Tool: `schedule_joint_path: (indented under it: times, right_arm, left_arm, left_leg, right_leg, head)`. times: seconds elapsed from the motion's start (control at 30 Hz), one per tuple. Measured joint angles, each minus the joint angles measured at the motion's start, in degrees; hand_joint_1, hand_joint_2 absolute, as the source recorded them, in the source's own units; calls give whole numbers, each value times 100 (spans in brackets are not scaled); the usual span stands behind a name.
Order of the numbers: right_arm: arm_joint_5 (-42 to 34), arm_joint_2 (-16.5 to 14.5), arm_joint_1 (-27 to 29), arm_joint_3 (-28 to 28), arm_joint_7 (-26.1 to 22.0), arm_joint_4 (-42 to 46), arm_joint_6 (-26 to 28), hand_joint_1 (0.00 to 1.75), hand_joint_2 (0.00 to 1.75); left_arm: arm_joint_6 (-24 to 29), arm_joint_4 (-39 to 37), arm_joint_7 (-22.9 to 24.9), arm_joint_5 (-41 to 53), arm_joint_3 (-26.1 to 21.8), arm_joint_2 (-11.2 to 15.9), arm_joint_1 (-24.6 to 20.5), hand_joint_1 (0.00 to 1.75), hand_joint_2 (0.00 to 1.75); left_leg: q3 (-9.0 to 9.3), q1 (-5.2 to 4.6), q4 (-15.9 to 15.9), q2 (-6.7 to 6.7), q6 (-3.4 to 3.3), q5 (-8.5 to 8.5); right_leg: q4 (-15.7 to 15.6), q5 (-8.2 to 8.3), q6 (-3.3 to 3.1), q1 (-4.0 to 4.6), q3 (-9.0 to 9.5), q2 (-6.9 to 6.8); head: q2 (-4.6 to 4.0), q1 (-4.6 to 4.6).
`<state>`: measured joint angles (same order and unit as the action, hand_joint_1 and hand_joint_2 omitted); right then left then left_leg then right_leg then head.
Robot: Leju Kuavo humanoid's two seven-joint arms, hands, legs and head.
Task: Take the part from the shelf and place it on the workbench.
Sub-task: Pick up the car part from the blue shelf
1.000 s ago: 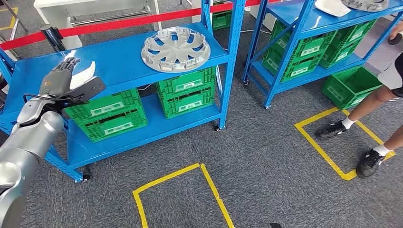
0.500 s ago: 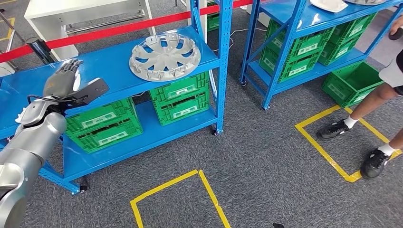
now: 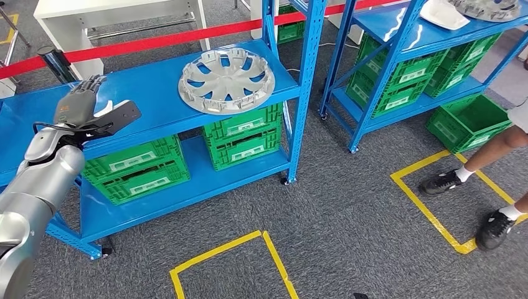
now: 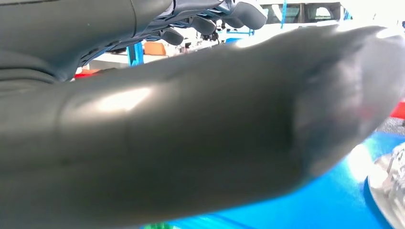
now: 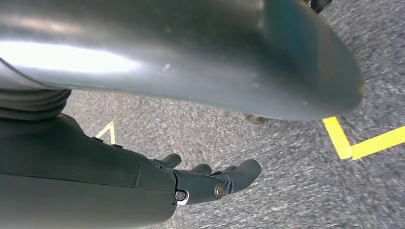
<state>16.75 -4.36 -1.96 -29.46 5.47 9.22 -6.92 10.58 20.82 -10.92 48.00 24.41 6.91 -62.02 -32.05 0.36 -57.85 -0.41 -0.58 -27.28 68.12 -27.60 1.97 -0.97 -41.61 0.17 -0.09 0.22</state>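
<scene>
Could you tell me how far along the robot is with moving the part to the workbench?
Nothing is done yet: the silver wheel cover lies on the blue shelf. In hand: the left hand is raised beside it, holding nothing; the right hand hangs over the floor. Grasping, carrying and placing remain.

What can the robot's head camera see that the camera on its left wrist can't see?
Head view alone: the whole silver hubcap, green crates beneath it, yellow floor tape, and a person's legs. Left wrist view alone: a close look at the thick grey thumb, with dark fingertips beyond. Both: the left hand, the blue shelf, and the hubcap, though the wrist view catches just its edge.
</scene>
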Motion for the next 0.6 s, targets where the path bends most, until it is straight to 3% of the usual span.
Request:
schedule_joint_path:
  times: [0.03, 0.1, 0.23, 0.27, 0.33, 0.4, 0.43, 0.47, 0.53, 0.6]
  right_arm:
    - [2, 1, 1, 0, -1, 0, 1, 0, 0]
    - [5, 1, -3, 0, -5, 0, -2, 0, 0]
    - [8, -1, -2, -1, -5, 0, -13, 0, 0]
    - [10, -1, -6, -2, -7, 0, -17, 0, 0]
    - [16, -1, -10, -13, -9, 0, -24, 0, 0]
    - [24, -1, -6, -26, -5, 0, -26, 0, 0]
    - [31, -1, -3, -30, -3, 0, -27, 0, 0]
    - [37, -1, -1, -31, -1, 0, -27, 0, 0]
    - [51, -7, 1, -31, -1, -1, -29, 0, 0]
    - [61, -16, -8, -34, -1, -1, -31, 0, 0]
  left_arm:
    - [1, 0, 5, 0, 1, -1, -2, 0, 0]
    - [1, 0, 27, 7, 6, -1, -8, 0, 0]
    - [15, 4, 91, 32, 34, -9, -11, 0, 0]
    - [20, 7, 106, 37, 44, -10, -15, 0, 0]
    - [27, 2, 140, 46, 72, -9, -13, 0, 0]
    - [28, -15, 194, 59, 103, -8, 16, 0, 0]
    - [28, -26, 228, 67, 116, -6, 31, 0, 0]
    - [28, -36, 266, 76, 126, -3, 41, 0, 0]
    - [29, -51, 328, 100, 141, 13, 43, 0, 0]
    - [32, -71, 382, 127, 155, 34, 29, 0, 0]
  left_leg:
    - [45, 6, -24, 1, 34, -57]
    - [87, -1, -48, 0, 112, -150]
    - [109, -2, -186, 0, 258, -220]
    - [25, 5, -365, 5, 278, -271]
    - [-353, 13, -1013, 13, 310, -477]
    - [-779, 13, -1570, 13, 317, -691]
    - [-894, 12, -1621, 13, 308, -677]
    - [-918, 11, -1483, 13, 290, -538]
    - [-759, -9, -776, 16, 219, 38]
    - [-596, -55, -200, 25, 148, 354]
  right_leg:
    - [-381, 214, -6, -3, 125, -9]
    - [-839, 373, -75, 11, 300, -20]
    - [-897, 298, -292, 19, 438, -6]
    - [-904, 276, -333, 15, 492, -2]
    - [-911, 211, -387, 14, 583, 12]
    - [-908, 130, -398, 22, 665, 25]
    - [-905, 86, -397, 27, 715, 31]
    - [-903, 37, -393, 32, 777, 36]
    - [-905, -63, -375, 40, 903, 41]
    - [-913, -142, -331, 46, 964, 48]
  head:
    - [0, 0]
    - [0, -4]
    - [0, -5]
    - [0, -6]
    - [0, -8]
    - [0, -8]
    - [0, -8]
    - [0, -9]
    - [0, -8]
    - [0, -10]
